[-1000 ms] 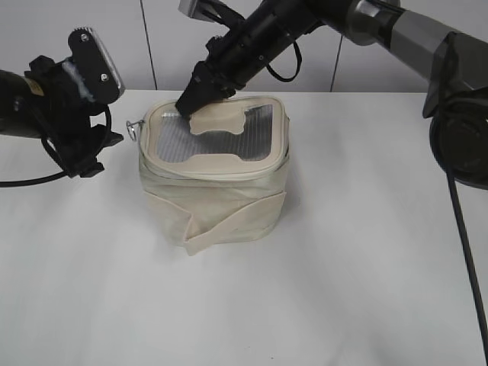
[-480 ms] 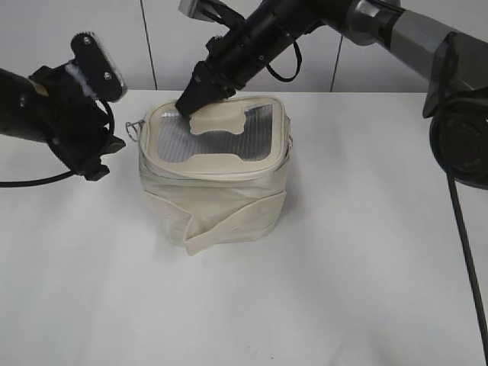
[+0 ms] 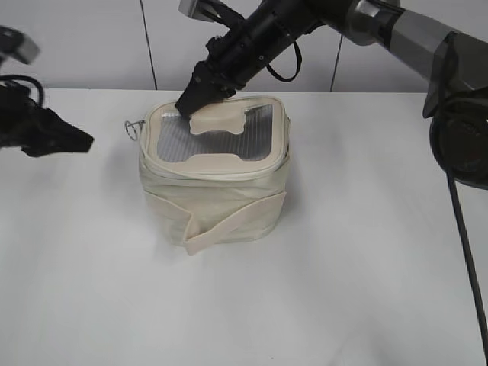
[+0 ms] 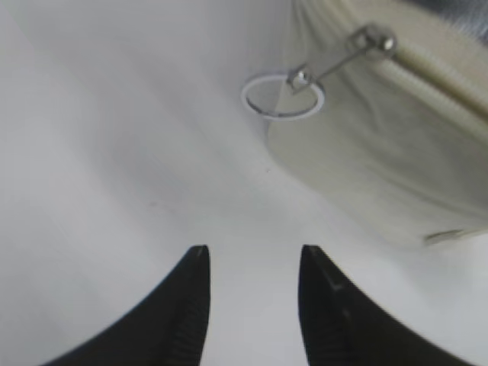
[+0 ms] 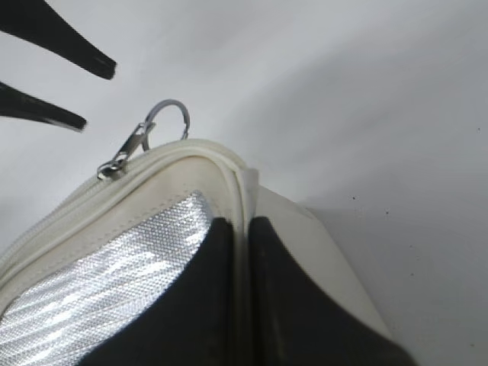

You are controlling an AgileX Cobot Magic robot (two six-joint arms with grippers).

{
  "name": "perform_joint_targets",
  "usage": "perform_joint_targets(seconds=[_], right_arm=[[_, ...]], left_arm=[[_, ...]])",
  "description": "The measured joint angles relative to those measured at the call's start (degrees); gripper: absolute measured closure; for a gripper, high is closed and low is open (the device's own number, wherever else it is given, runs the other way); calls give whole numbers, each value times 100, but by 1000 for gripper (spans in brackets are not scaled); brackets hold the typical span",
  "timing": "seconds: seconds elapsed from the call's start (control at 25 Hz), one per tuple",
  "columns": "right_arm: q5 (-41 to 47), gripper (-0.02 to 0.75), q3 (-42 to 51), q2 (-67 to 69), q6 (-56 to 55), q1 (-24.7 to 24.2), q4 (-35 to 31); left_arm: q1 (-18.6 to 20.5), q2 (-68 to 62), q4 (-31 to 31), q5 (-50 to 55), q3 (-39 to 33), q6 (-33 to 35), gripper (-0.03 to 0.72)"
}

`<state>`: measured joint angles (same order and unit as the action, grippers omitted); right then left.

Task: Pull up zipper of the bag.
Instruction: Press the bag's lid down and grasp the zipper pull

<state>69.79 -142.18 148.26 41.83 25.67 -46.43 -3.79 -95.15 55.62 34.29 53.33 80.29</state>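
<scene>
The cream bag point(image 3: 217, 194) stands mid-table, its lid with the grey ribbed panel facing up. The zipper runs around the lid rim; its silver slider point(image 4: 374, 40) and ring pull point(image 4: 282, 95) hang off the bag's left corner, also seen in the exterior view point(image 3: 133, 128) and the right wrist view point(image 5: 169, 118). My right gripper point(image 5: 242, 229) is shut on the lid's rim at the back left point(image 3: 187, 103). My left gripper point(image 4: 252, 252) point(image 3: 82, 141) is open and empty, out to the left of the bag, with its tips pointing at the ring from a distance.
The white table point(image 3: 343, 267) extends to the front and right of the bag. A fabric strap point(image 3: 229, 221) wraps the bag's front. The right arm's base and cable point(image 3: 457, 152) stand at the right edge. A wall is close behind.
My left gripper has pulled back to the left, away from the bag's corner, and turned its tips toward the ring. The right gripper and the bag have not moved.
</scene>
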Motion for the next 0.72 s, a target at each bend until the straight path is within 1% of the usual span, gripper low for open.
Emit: perform_joint_targets(seconds=[0.04,0.08,0.16,0.2,0.28,0.36,0.44,0.52,0.6,0.72], right_arm=[[0,696,0,0,0,0,0],[0,697,0,0,2,0,0],[0,696,0,0,2,0,0],[0,696,0,0,7,0,0],[0,696,0,0,7,0,0],[0,696,0,0,7,0,0],[0,696,0,0,7,0,0],[0,696,0,0,7,0,0],[0,696,0,0,7,0,0],[0,696,0,0,7,0,0]], left_arm=[[349,5,677,401,0,436,393],[646,5,1197,725,0,883,393],[972,12,1824,1127,14,1562,394],[1010,12,2018,1194,26,1975,394],[914,12,2209,1255,35,2881,393],[649,12,2301,1154,35,3652,372],[347,12,2303,785,35,4314,337],[51,12,2303,276,35,4662,312],[-195,-36,2308,-159,35,4860,302],[-360,-201,2211,-404,35,4970,299]])
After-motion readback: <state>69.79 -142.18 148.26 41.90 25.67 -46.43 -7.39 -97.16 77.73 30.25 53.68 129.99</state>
